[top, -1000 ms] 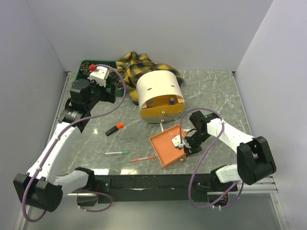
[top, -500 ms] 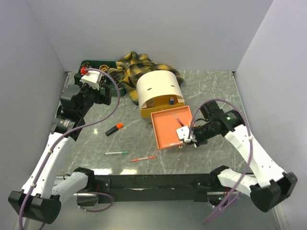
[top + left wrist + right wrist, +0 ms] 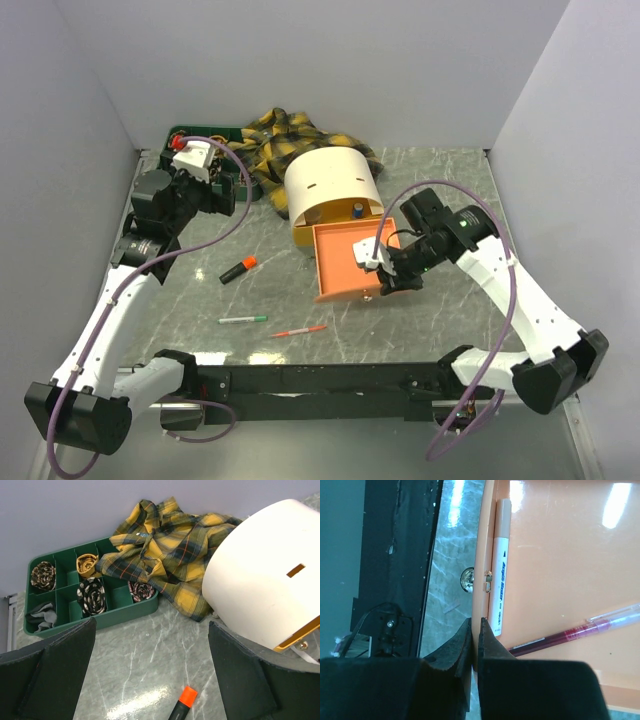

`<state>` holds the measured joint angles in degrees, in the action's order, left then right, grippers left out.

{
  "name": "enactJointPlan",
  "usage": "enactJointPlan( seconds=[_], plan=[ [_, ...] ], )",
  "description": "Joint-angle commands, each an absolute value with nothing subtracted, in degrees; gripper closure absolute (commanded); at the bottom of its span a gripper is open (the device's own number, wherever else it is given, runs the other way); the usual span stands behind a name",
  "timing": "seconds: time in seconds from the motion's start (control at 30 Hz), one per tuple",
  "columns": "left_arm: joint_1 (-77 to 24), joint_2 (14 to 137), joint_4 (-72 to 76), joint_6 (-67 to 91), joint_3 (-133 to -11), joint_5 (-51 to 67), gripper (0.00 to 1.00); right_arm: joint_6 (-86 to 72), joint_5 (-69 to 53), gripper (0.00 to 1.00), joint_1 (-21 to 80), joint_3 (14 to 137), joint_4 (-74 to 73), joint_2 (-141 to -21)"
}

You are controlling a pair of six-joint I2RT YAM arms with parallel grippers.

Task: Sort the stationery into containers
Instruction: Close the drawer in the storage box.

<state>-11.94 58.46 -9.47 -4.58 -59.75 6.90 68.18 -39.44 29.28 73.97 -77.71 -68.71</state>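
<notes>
My right gripper [image 3: 383, 275] [image 3: 475, 630] is shut on the rim of the orange tray [image 3: 338, 265] [image 3: 560, 555], which it holds in the air in front of the open mouth of the cream drum [image 3: 330, 180] [image 3: 265, 580]. The tray holds a white marker [image 3: 497, 570] and a red pen [image 3: 570, 632]. My left gripper [image 3: 213, 195] [image 3: 150, 680] is open and empty above the table, between the dark green divided tray [image 3: 190, 133] [image 3: 125, 614] and the drum. A black highlighter with an orange cap [image 3: 238, 268] [image 3: 182, 705] lies just below it. A green-capped pen [image 3: 243, 319] and a red pen [image 3: 298, 330] lie near the front.
The yellow-and-black plaid cloth [image 3: 290, 140] [image 3: 165, 545] lies at the back, over the green tray's right end and behind the drum. The green tray holds several patterned rolls [image 3: 91, 595]. A small blue item [image 3: 357, 210] shows inside the drum's mouth. White walls enclose the table.
My right gripper has lifted the orange tray from the front of the table into the air in front of the drum's mouth and turned it square to it. My left gripper has shifted slightly.
</notes>
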Motion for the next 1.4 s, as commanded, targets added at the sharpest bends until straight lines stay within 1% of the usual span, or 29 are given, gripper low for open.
enactJointPlan(
  seconds=[0.0, 0.23, 0.47, 0.73, 1.13, 1.27, 1.37],
  plan=[
    [-11.43, 57.22, -6.42, -2.90, -60.56, 8.88, 0.00, 66.36, -39.55, 1.00, 30.23, 79.10, -78.49, -70.48],
    [-10.90, 55.38, -5.10, -1.67, -57.48, 9.67, 0.01, 67.85, -36.75, 1.00, 30.76, 84.63, -82.52, -75.05],
    [-9.76, 53.97, -4.13, -0.53, -55.37, 10.72, 0.01, 66.01, -33.49, 1.00, 31.55, 89.55, -82.88, -79.45],
    [-9.05, 52.21, -3.96, -0.35, -53.70, 10.63, 0.01, 64.69, -31.38, 1.00, 33.75, 90.00, -82.79, -81.30],
    [-8.17, 51.24, -3.08, 1.93, -51.59, 11.69, 0.01, 63.98, -31.55, 1.00, 33.84, 95.44, -82.88, -84.11],
    [-7.91, 51.41, -3.25, 2.46, -51.50, 12.30, 0.00, 66.09, -33.40, 1.00, 34.01, 95.36, -82.88, -83.24],
    [-7.82, 51.59, -3.60, 2.46, -51.68, 12.65, 0.01, 69.42, -32.53, 1.00, 34.28, 93.17, -82.79, -81.66]
  ],
)
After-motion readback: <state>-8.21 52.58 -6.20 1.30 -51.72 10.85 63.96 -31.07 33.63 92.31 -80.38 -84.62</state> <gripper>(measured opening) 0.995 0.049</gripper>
